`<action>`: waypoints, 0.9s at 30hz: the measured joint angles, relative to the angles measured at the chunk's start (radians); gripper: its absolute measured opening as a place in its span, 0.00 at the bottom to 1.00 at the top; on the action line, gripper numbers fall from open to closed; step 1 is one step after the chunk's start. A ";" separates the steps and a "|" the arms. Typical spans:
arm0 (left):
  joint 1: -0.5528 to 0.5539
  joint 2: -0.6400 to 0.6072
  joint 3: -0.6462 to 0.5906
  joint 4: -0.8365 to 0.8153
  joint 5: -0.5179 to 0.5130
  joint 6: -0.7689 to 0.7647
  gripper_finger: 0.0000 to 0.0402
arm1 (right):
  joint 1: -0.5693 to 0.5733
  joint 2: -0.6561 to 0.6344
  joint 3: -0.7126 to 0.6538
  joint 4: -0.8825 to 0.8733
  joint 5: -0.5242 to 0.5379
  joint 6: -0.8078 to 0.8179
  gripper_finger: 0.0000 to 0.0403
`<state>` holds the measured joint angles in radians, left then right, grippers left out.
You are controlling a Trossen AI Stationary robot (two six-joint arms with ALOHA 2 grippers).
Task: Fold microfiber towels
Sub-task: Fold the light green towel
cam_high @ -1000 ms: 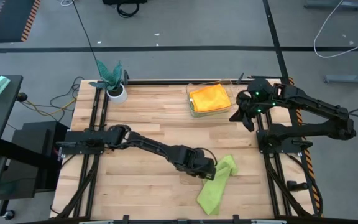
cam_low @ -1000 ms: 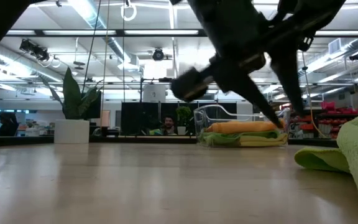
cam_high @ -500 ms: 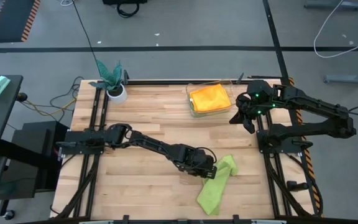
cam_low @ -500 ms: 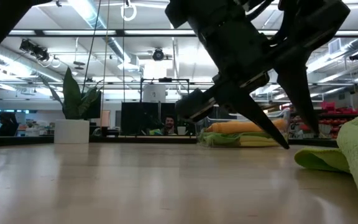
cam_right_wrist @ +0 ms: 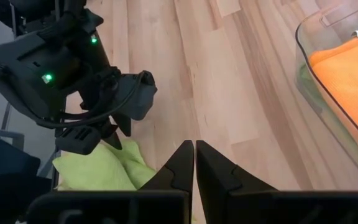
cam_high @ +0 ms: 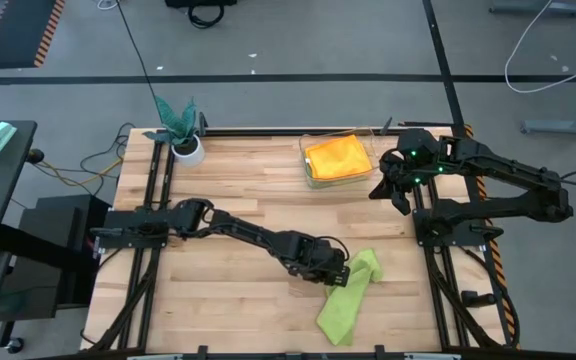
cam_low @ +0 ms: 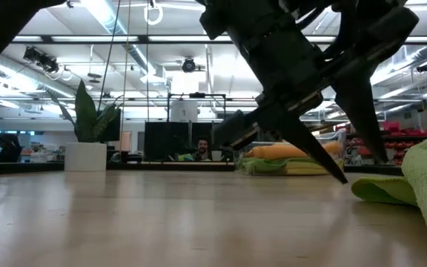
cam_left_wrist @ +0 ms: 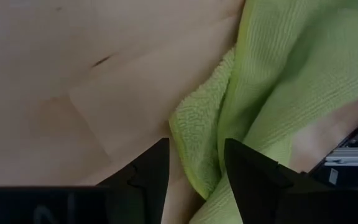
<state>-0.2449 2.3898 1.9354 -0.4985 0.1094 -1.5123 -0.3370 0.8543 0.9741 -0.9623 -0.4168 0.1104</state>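
Our left gripper [cam_high: 342, 271] has spread its fingers since a second ago over the crumpled lime green microfiber towel [cam_high: 348, 297].
We see it open and empty over the pale wooden table [cam_high: 248, 190], towel edge between its tips, likely to grip; our right gripper [cam_high: 398, 192] waits shut beside the clear tray [cam_high: 309, 174] of folded orange and yellow towels [cam_high: 338, 156].

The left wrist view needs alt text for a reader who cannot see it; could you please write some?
The left claw hangs open just above the rumpled edge of a lime green microfiber towel, one dark finger either side of a fold. Pale wooden tabletop fills the rest.
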 joint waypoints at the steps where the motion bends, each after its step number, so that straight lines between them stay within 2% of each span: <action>1: 0.002 0.000 0.000 0.001 0.000 0.001 0.40 | 0.000 0.000 0.000 0.000 0.000 -0.001 0.05; 11: 0.013 0.024 -0.002 0.016 0.050 0.002 0.40 | 0.000 0.000 0.000 0.004 0.000 -0.001 0.05; 16: 0.012 0.052 0.002 0.109 0.102 -0.022 0.40 | 0.000 0.000 0.000 0.003 0.001 -0.001 0.05; 19: 0.011 0.058 0.001 0.173 0.097 -0.021 0.39 | 0.000 0.000 0.000 0.003 0.000 -0.001 0.05; 23: 0.013 0.060 0.000 0.201 0.079 0.004 0.35 | 0.000 0.000 0.000 0.007 0.000 -0.004 0.05; 27: 0.012 0.060 0.000 0.198 0.078 0.005 0.26 | 0.000 0.000 0.000 0.010 0.000 -0.009 0.05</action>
<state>-0.2325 2.4498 1.9354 -0.3007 0.1870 -1.5071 -0.3370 0.8543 0.9737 -0.9524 -0.4164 0.1017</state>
